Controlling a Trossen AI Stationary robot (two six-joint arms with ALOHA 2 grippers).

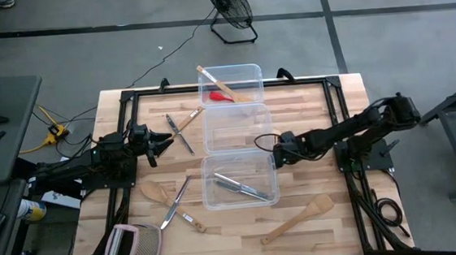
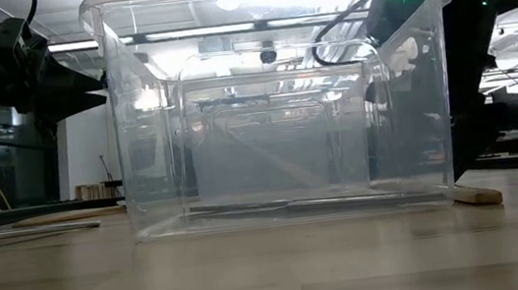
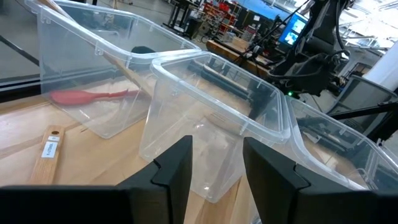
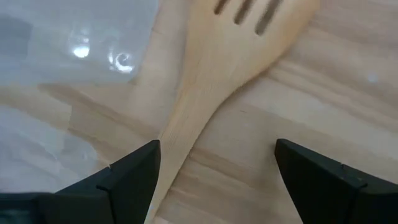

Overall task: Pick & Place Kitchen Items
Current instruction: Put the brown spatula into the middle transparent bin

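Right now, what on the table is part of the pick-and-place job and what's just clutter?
Job:
- red utensil in far tub
- silver cutlery in near tub
- slotted wooden spatula
- wooden spoon
- right pincer, open

Lying about:
- pink-handled grater
- floor fan
- yellow cable

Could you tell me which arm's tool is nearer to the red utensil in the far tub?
The left. The left tool sits beside the middle tub, diagonally across from the red utensil. The right tool is farther, past the middle tub's opposite side.
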